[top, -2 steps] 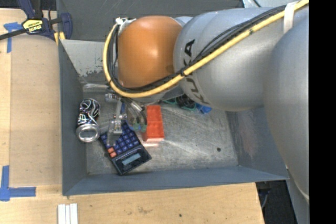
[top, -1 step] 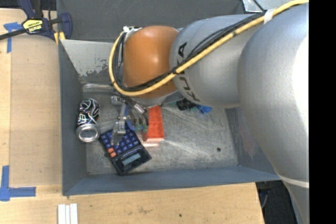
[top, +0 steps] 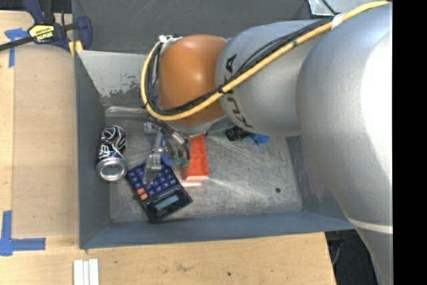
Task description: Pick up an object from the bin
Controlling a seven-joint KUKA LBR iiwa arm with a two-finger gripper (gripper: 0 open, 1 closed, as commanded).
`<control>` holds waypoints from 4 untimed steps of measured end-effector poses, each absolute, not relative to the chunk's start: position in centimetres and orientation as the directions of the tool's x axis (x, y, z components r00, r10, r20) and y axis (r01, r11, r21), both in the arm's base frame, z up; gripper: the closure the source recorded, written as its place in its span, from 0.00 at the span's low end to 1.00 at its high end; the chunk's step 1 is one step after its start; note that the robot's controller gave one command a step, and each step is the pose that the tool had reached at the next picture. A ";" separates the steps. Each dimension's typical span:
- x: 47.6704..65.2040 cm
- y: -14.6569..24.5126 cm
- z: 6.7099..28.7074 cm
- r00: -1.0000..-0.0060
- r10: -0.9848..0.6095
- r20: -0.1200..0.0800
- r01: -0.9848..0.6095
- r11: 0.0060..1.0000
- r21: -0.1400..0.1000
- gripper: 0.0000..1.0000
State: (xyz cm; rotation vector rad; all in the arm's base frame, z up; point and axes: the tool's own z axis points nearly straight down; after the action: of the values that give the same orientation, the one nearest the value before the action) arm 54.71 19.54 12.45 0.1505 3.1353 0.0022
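Gripper [top: 162, 151] hung right over the key end of the dark calculator [top: 163, 197], which lay diagonally, display end pointing away from it. Can [top: 112, 151] just left of the calculator, orange block [top: 197, 160] just right. Couldn't tell if the claw was apart or together.

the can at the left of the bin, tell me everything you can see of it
The can is a small drink can with a black-and-white swirled print on its wall and a bare silvery metal end. It lies on its side on the bin floor close to the left wall, with the silvery end turned toward the near side. The dark blue calculator lies just to its right; whether they touch cannot be told. The gripper is to its right, apart from it.
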 end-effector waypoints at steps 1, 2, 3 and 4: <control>55.9 20.7 12.9 -0.971 -0.239 -0.006 -0.239 0.971 0.001 1.00; 55.9 20.6 12.8 -0.971 -0.238 -0.004 -0.238 0.971 0.001 0.00; 55.9 20.6 12.8 -0.971 -0.238 -0.004 -0.238 0.971 0.001 0.00; 57.0 20.5 11.0 -0.953 -0.302 -0.008 -0.302 0.953 0.000 0.00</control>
State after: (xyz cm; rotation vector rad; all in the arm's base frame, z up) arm 56.96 20.47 10.97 -0.4782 3.0973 0.0022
